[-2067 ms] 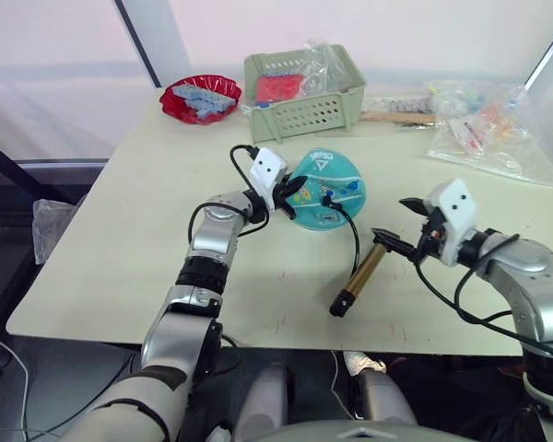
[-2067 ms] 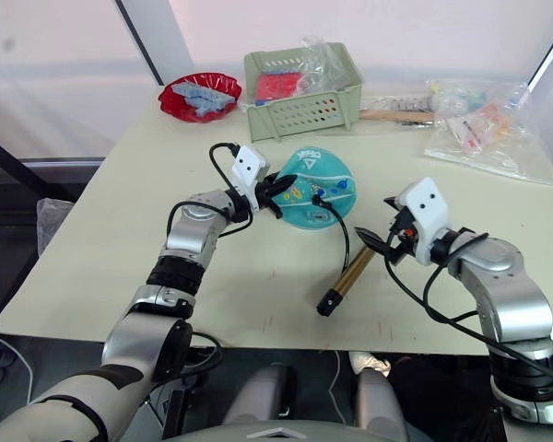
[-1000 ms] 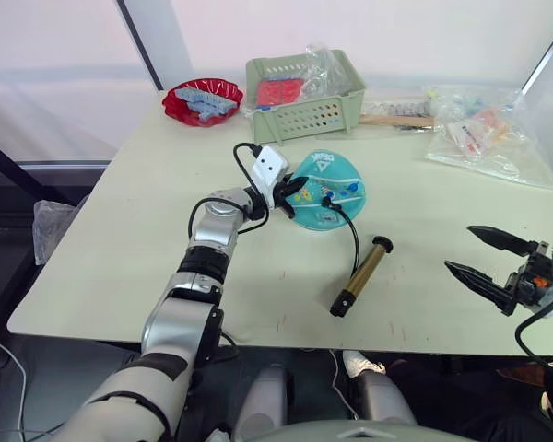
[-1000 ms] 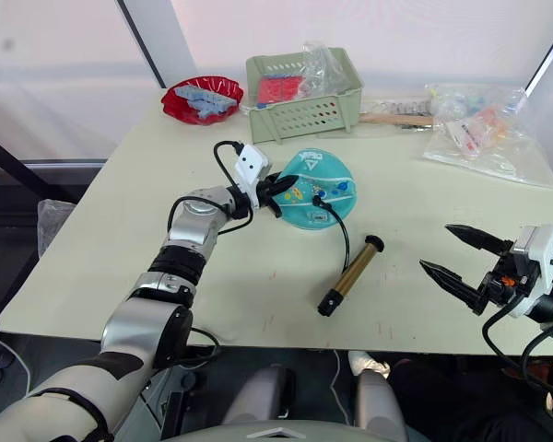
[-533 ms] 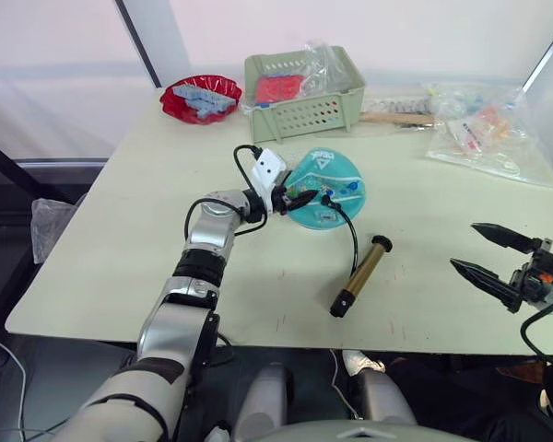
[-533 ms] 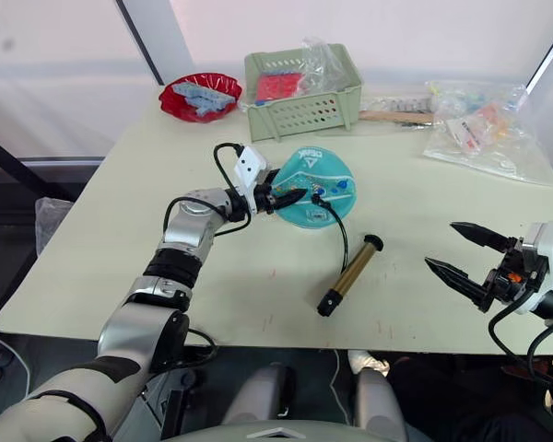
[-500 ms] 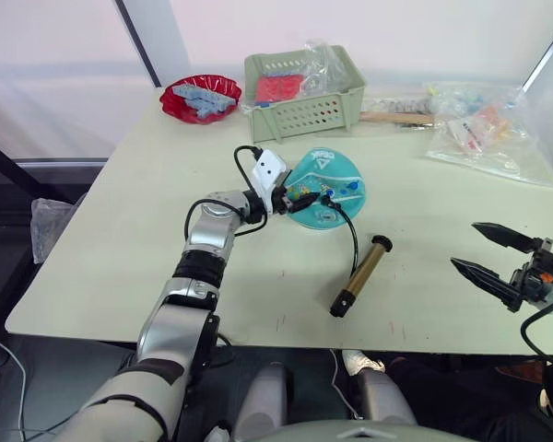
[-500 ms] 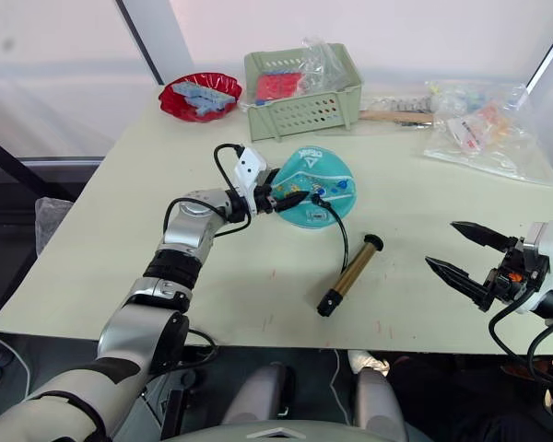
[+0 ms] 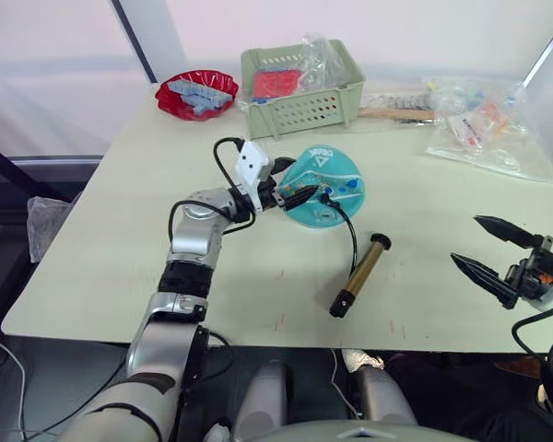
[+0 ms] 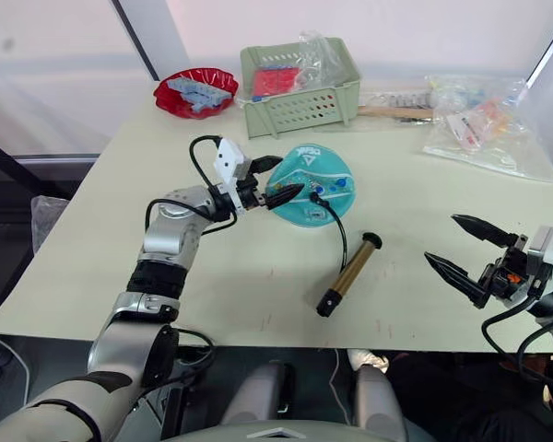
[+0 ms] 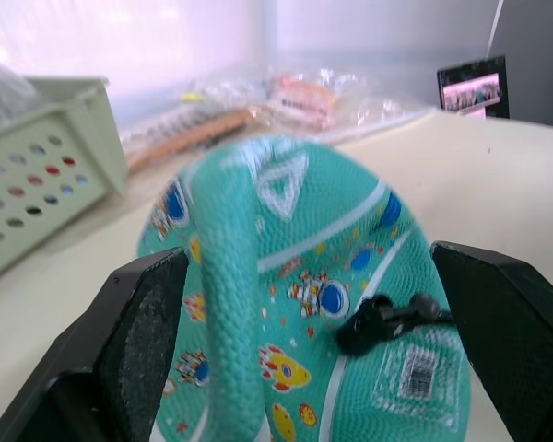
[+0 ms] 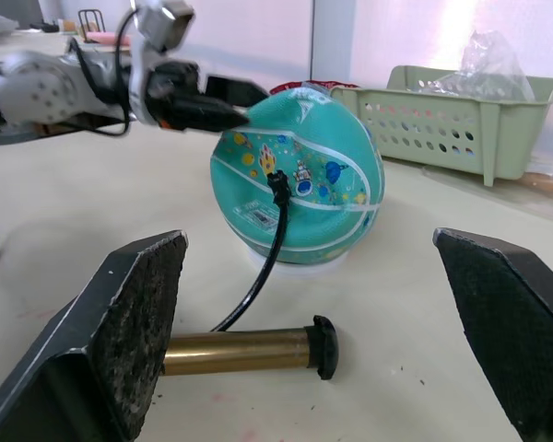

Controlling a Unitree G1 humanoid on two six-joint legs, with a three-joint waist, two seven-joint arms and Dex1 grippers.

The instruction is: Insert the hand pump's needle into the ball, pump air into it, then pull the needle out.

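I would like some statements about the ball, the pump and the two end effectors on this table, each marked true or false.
1. The pump lies flat on the table. True.
2. The right end effector grips the pump. False: it is open and apart from the pump, near the table's edge.
3. The black hose fitting sits on the ball. True.
4. The left end effector is at the ball. True.
5. The ball rests inside the green basket. False: it is on the table in front of the basket.
6. The red bowl is empty. False: it holds bluish pieces.
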